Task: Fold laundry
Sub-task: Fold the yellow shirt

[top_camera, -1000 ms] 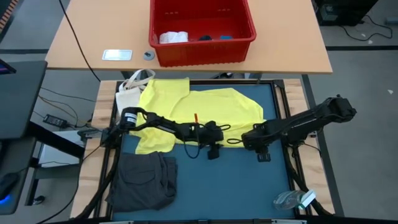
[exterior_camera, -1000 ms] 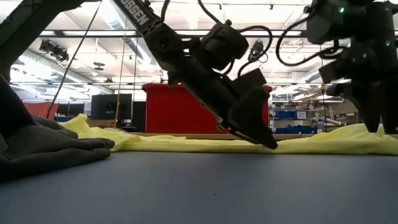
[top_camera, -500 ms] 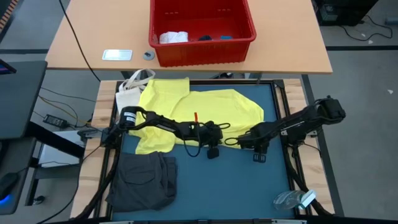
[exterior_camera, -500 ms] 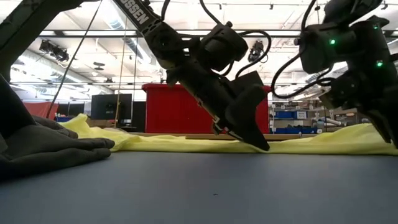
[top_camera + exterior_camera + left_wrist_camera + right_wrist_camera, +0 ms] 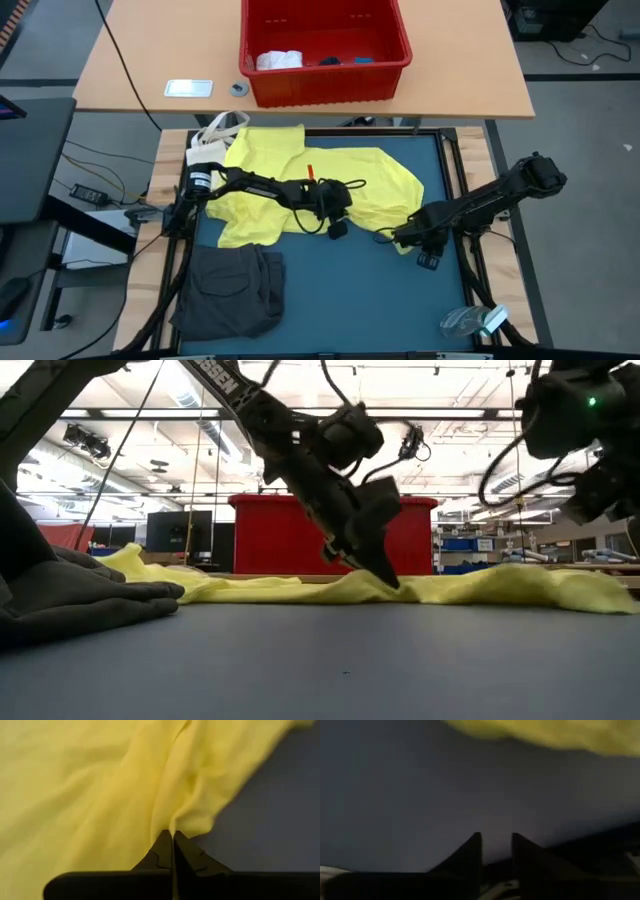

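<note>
The yellow T-shirt (image 5: pixel 320 180) lies spread on the blue mat (image 5: pixel 350 290), and shows in the low view as a low yellow band (image 5: pixel 470 588). My left gripper (image 5: pixel 338 230) is at the shirt's near edge, shut on the cloth (image 5: pixel 172 834). My right gripper (image 5: pixel 403 240) hovers open above the mat by the shirt's near right corner (image 5: pixel 405 243). Its fingers (image 5: pixel 472 850) have only mat between them. A dark grey garment (image 5: pixel 235 290) lies folded at the near left. My left gripper pinches a small fold of the yellow shirt (image 5: pixel 172 826) between its two fingers, by the shirt's near edge. The fingers slant down from the table's left (image 5: pixel 385 575). Creases run away from the pinch, and the rest of the shirt lies on the mat.
A red basket (image 5: pixel 325 75) on the wooden table beyond the mat holds a white cloth (image 5: pixel 278 60) and a small blue piece (image 5: pixel 362 60). A white bag (image 5: pixel 210 145) sits at the mat's far left corner. A clear plastic item (image 5: pixel 475 322) lies at the near right.
My left gripper has moved a little toward the far and left edges, and the shirt's near edge has bunched at its tips. My right gripper went left to the shirt's near edge, then back toward the near right. The shirt's right corner now lies nearer.
</note>
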